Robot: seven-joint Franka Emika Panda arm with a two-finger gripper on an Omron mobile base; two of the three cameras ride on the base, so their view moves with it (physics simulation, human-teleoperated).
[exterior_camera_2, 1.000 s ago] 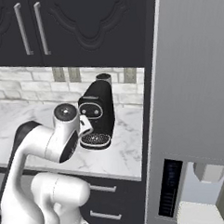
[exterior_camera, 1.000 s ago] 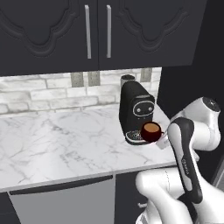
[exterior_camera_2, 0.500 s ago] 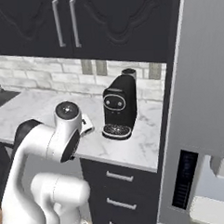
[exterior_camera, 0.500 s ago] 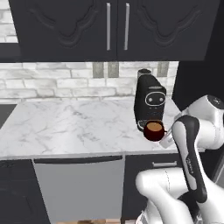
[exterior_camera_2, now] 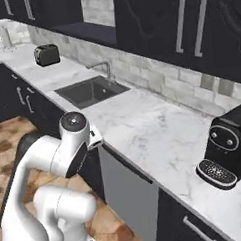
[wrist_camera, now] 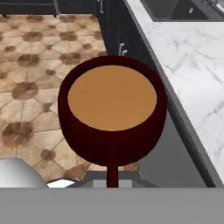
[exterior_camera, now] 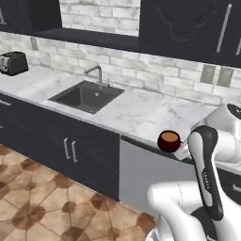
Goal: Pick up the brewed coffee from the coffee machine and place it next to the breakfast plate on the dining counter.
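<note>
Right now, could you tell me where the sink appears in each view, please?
Left base view: sink at upper left of centre, set in the counter.
Right base view: upper left of centre.
Hand view: at the top edge, right of centre, beyond the mug.
Shared landmark: the marble counter around the sink.

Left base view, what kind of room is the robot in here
A home kitchen, rendered. A marble worktop holds a sunken dark sink with a faucet, a toaster sits at the far end, and a black pod coffee machine stands on the same worktop.
</note>
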